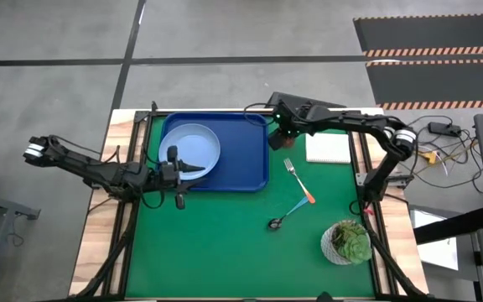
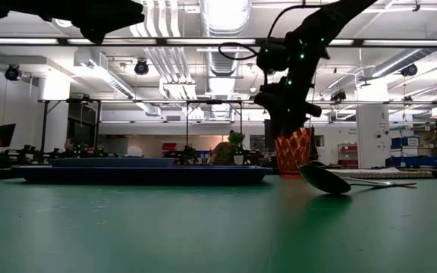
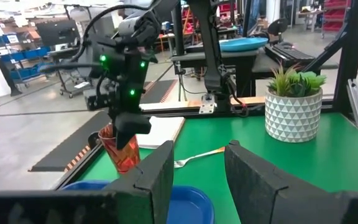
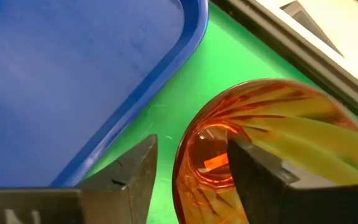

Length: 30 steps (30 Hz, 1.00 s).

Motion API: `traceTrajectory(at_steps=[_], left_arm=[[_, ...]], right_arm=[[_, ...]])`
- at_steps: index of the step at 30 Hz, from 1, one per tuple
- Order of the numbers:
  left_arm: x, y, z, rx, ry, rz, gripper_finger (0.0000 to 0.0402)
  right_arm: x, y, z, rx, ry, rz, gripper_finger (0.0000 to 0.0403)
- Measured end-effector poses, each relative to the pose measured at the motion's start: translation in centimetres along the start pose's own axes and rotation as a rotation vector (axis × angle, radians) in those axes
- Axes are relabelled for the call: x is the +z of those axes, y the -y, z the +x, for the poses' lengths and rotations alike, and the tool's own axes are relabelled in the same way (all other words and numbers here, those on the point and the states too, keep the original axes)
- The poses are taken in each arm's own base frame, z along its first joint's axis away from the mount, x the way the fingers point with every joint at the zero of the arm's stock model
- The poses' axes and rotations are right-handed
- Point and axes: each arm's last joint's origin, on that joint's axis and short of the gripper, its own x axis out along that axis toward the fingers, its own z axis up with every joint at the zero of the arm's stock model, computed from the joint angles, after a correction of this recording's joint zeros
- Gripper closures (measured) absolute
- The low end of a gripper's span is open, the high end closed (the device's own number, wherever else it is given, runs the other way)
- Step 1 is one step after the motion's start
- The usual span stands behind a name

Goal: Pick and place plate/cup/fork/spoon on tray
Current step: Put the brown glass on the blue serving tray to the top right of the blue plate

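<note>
The dark-blue tray (image 1: pixel 250 164) lies at the table's far left, and the pale-blue plate (image 1: pixel 193 143) rests on it. My left gripper (image 1: pixel 193 169) is open above the plate's near rim (image 3: pixel 194 208). The amber cup (image 4: pixel 272 137) stands upright on the green mat just right of the tray (image 4: pixel 73 81); it also shows in the low view (image 2: pixel 293 152). My right gripper (image 4: pixel 191 155) is open, one finger (image 4: pixel 257 174) inside the cup and one (image 4: pixel 132 177) outside on the tray side, with mat showing between that finger and the wall. The fork (image 1: pixel 298 180) and the spoon (image 1: pixel 288 216) lie on the mat.
A white pad (image 1: pixel 328 148) lies right of the cup. A white pot with a green succulent (image 1: pixel 346 243) stands at the near right. The tray's right half is bare. The middle and near left of the mat are free.
</note>
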Motion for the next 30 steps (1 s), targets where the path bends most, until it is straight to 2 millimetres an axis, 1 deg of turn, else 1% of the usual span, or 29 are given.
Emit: traceTrajectory(at_steps=[2,4,10,11,15,18,21,24,27,30], left_arm=[[0.0,0.0,0.0,0.0,0.001,0.016,0.0278],[0.0,0.0,0.0,0.0,0.0,0.019,0.0278],[0.0,0.0,0.0,0.001,0.001,0.019,0.0278],[0.0,0.0,0.0,0.001,0.001,0.019,0.0278],[0.0,0.0,0.0,0.002,-0.001,0.02,0.0278],[0.0,0.0,0.0,0.002,-0.001,0.023,0.0279],[0.0,0.0,0.0,0.004,-0.001,0.051,0.0279],[0.1,0.0,0.1,0.007,0.008,0.062,0.0279],[0.1,0.0,0.1,0.007,0.01,0.062,0.0279],[0.1,0.0,0.1,0.007,0.01,0.066,0.0279]], right_arm=[[-0.1,-0.1,0.5,-0.003,-0.014,-0.002,0.0243],[-0.1,-0.1,0.7,-0.005,-0.02,0.004,0.027],[-0.2,-0.1,0.7,-0.005,-0.023,-0.013,0.0374],[-0.2,-0.1,0.6,-0.005,-0.02,-0.023,0.0384],[0.1,0.0,-0.5,-0.005,-0.004,-0.029,0.0389],[1.0,-0.3,-1.9,-0.044,0.012,-0.042,0.0391],[2.0,-1.2,-3.7,-0.072,0.05,-0.074,0.0391],[3.2,-2.5,-5.1,-0.041,0.111,-0.109,0.0391],[4.1,-4.0,-5.5,-0.015,0.14,-0.15,0.0391],[4.6,-5.3,-5.0,-0.002,0.141,-0.188,0.0391]])
